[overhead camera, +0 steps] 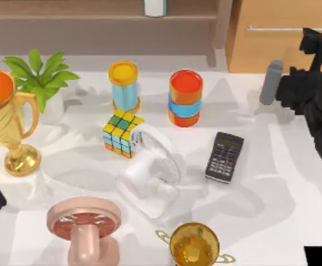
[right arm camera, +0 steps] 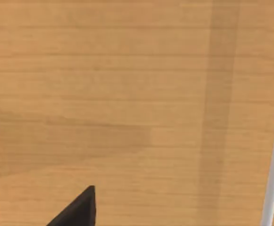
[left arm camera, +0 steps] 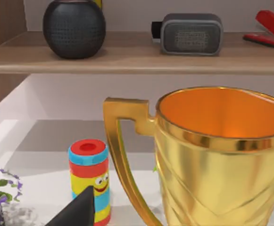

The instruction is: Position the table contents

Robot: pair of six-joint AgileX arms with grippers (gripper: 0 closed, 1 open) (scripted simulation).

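The table (overhead camera: 271,194) is seen as the broad white top spread across the top view, crowded with things: a gold trophy (overhead camera: 5,119) at the left, a puzzle cube (overhead camera: 122,133) and two striped canisters near the middle, and a calculator (overhead camera: 225,157) to the right. Nothing is seen lifted off it, so the positioning is judged to be at an early, approaching step.

The left gripper (left arm camera: 78,212) is held low at the table's left edge, with the trophy's cup close before it. The right gripper (right arm camera: 78,209) is raised at the far right and is faced squarely toward the light-wood drawer unit (overhead camera: 282,33). Whether either gripper is open or closed cannot be told, and no object is seen in either.

For the next move, one thing is likely to be chosen; the trophy is judged nearest, and a careful line to its stem or handle would be needed so that the neighbouring plant (overhead camera: 41,77) is not knocked
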